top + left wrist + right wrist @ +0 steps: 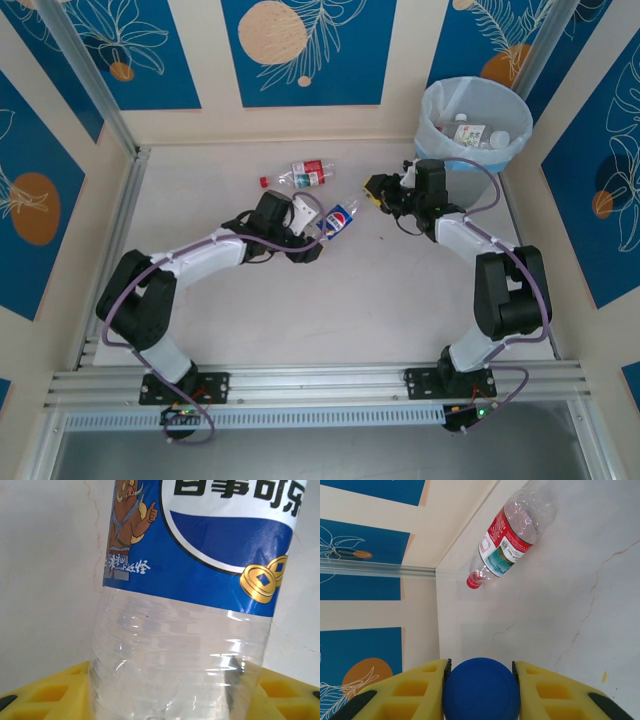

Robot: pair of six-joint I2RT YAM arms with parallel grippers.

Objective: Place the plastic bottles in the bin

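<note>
Red-capped bottle (512, 535), blue-labelled bottle (200, 580).

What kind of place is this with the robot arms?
Probably a robot practice booth, not a home: the left arm and right arm are bolted to a metal rail, blue leaf-patterned panels wall in the white table, and a lined bin stands in the corner.

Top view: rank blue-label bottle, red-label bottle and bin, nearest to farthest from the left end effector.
1. blue-label bottle, held in the left end effector.
2. red-label bottle, lying just beyond it.
3. bin, far right back corner.
</note>
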